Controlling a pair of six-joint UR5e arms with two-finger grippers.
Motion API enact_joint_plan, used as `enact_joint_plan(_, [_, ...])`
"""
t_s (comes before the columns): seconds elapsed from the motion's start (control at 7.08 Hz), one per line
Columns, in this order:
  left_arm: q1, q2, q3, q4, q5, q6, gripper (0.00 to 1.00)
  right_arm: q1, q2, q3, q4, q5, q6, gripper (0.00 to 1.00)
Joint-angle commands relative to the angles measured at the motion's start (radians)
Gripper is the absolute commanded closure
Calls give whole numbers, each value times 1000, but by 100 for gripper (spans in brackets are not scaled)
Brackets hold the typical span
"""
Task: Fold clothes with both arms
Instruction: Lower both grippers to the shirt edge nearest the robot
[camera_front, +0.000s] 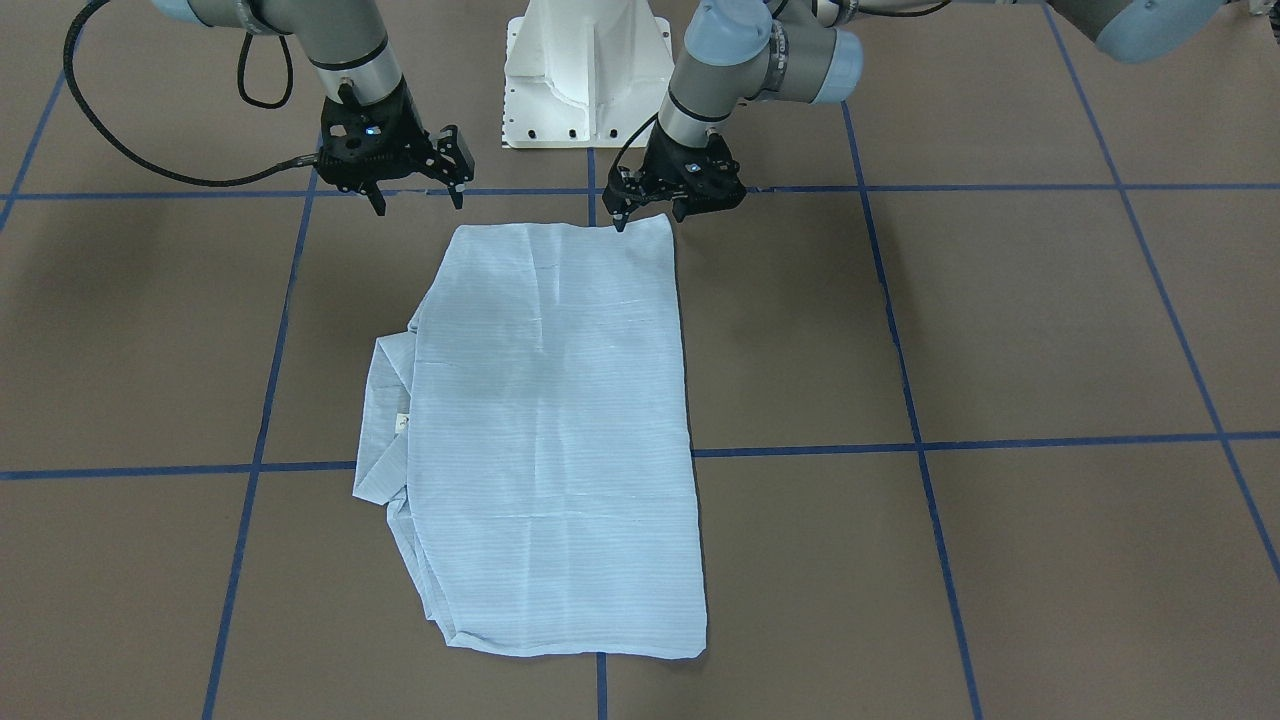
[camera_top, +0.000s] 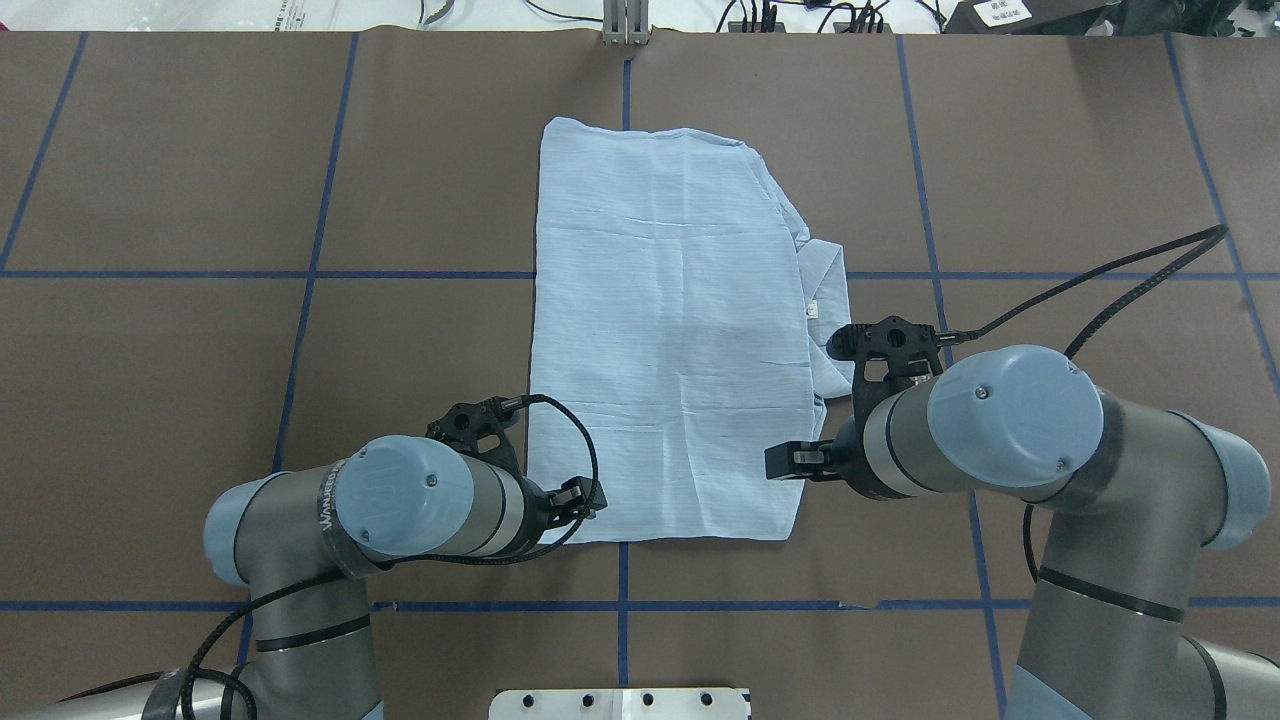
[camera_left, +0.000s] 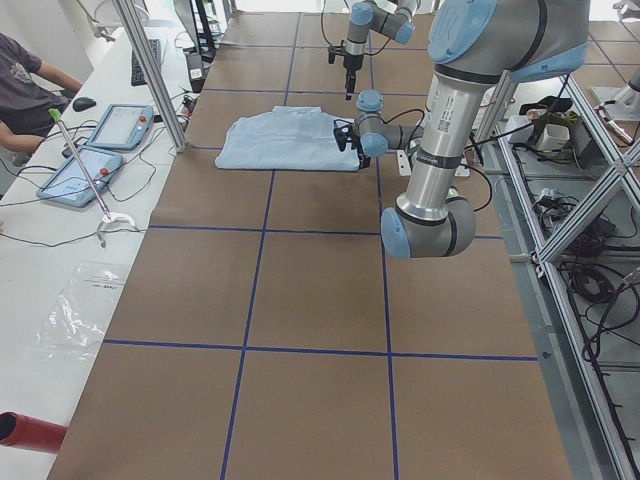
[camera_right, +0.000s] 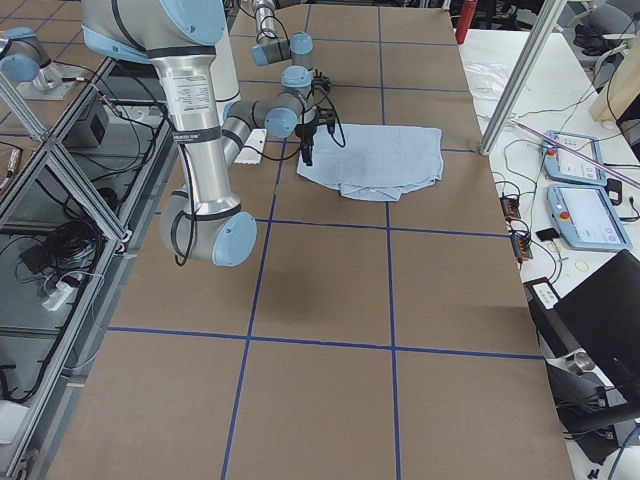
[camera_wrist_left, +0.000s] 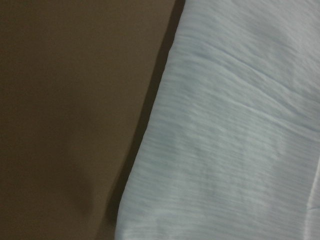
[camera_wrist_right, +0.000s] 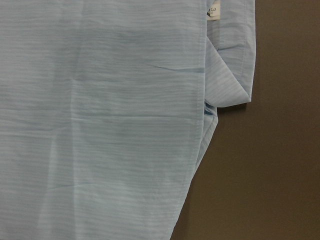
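Brown grid-taped table (camera_front: 1000, 330), pale-blue striped shirt (camera_front: 560, 420) folded flat, collar (camera_front: 385, 420) sideways; both jaws apart, empty.

Even, bright overhead light, soft shadows; left wrist view dim, blurred.

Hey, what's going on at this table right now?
Two robot arms are folding a pale-blue shirt. It lies flat on the brown table as a rough rectangle, with its collar poking out on the robot's right side. Neither arm appears to hold it. The left gripper sits at the shirt's near corner and the right gripper hovers by the other near corner, both with jaws apart.
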Motion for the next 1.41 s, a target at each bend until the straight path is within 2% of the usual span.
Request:
enact_joint_plan(0.0, [-2, 0, 8, 18, 4, -1, 10, 0, 2, -1, 0, 2, 0, 0])
enact_joint_plan(0.57, [6, -3, 18, 18, 2, 0, 27, 0, 2, -4, -1, 2, 0, 0])
enact_joint_plan(0.71, [6, -3, 18, 18, 2, 0, 35, 0, 2, -3, 0, 2, 0, 0])
enact_joint_plan(0.85, [6, -6, 17, 18, 1, 2, 49, 0, 4, -3, 0, 2, 0, 0])
enact_joint_plan(1.13, [6, -9, 15, 18, 2, 2, 100, 0, 2, -1, -1, 0, 0, 0])
enact_joint_plan(1.27, [4, -11, 11, 18, 1, 2, 100, 0, 2, -1, 0, 0, 0, 0])
